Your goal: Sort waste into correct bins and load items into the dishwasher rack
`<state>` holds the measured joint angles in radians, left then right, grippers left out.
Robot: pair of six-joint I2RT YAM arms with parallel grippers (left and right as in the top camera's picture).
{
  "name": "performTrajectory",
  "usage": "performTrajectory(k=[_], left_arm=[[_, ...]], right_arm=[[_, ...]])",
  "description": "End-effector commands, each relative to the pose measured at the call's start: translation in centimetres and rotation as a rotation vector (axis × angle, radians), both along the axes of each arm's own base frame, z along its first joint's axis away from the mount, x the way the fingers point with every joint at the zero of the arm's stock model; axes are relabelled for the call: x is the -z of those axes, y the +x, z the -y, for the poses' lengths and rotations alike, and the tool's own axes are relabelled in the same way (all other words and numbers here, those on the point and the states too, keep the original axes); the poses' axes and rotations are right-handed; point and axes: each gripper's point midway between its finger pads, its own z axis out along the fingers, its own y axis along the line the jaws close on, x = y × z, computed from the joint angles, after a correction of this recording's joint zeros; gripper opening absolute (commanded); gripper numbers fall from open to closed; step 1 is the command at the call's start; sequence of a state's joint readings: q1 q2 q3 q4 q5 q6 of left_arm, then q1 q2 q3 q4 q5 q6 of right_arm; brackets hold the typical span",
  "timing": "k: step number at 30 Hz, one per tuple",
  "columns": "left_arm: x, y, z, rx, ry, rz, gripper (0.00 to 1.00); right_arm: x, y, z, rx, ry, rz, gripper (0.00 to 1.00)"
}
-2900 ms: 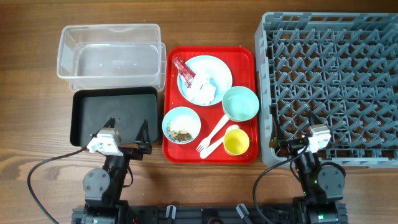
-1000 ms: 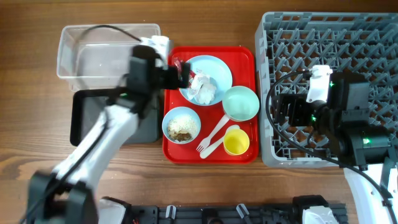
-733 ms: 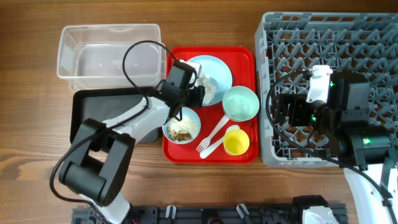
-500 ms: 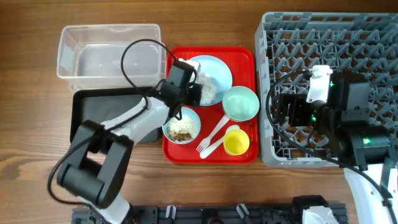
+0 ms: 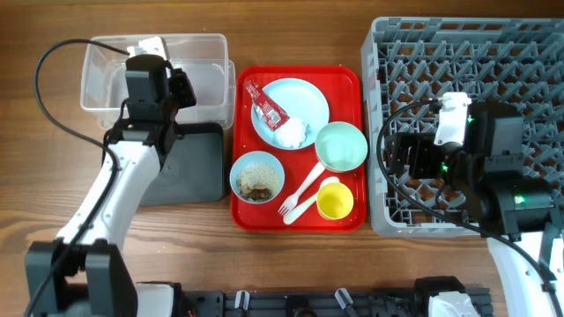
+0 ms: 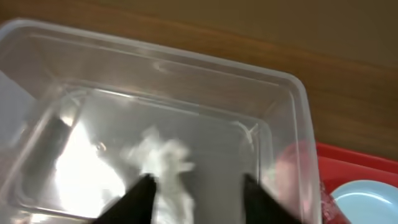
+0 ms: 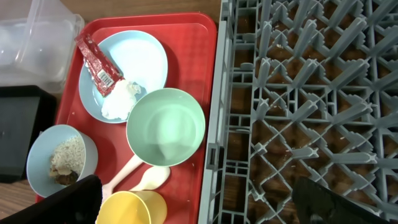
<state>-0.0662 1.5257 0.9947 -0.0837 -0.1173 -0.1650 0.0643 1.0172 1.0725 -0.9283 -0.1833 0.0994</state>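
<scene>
Wooden bench [image 5: 291,35] carries all items. The large grey lattice rack [image 5: 467,53] stands at the right, and the right claw [image 7: 196,196] hangs over its near-left edge, fingers wide apart, gripping nothing.

The red serving tray [image 5: 351,97] sits centre. The clear rectangular plastic tub [image 5: 203,62] lies far left, with the black rectangular tray [image 5: 189,172] just in front of it. The left claw [image 6: 196,193] hovers over the tub, fingers apart. A crumpled white tissue [image 6: 163,165] shows inside the tub beneath them; the view is blurred, so it apparently lies loose.

On the red tray:
- pale blue round plate [image 5: 304,97]
- empty teal bowl [image 5: 341,145]
- pale blue bowl [image 5: 236,176] holding crumbly scraps
- small yellow cup [image 5: 335,201]
- white plastic fork and spoon [image 5: 304,192]

On the plate lie a second white tissue wad [image 5: 293,134] and a red shiny wrapper [image 5: 264,106].
</scene>
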Motion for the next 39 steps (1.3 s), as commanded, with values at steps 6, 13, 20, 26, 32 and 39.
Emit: performTrajectory(k=[6,13,20,26,32,39], left_arm=[[0.3,-2.1,12.1,0.182,-0.234,-0.057,0.59],[8.6,-3.3,18.1,0.108,-0.345,-0.235,0.70],[13.4,-2.2,19.4,0.118,-0.341,-0.257,0.73],[15.0,-2.3,19.5,0.104,-0.342,-0.280,0.72],[16.6,-2.5,19.3,0.094,-0.327,-0.304,0.47],[16.6,-2.5,19.3,0.094,-0.326,-0.305,0.04]], right_arm=[[-0.8,0.2,-0.2,-0.021,0.003,0.022,1.00],[-0.8,0.2,-0.2,-0.021,0.003,0.023,0.99],[-0.8,0.2,-0.2,-0.021,0.003,0.022,1.00],[-0.8,0.2,-0.2,-0.022,0.003,0.023,1.00],[-0.8,0.2,-0.2,-0.021,0.003,0.022,1.00],[-0.8,0.2,-0.2,-0.022,0.003,0.023,1.00]])
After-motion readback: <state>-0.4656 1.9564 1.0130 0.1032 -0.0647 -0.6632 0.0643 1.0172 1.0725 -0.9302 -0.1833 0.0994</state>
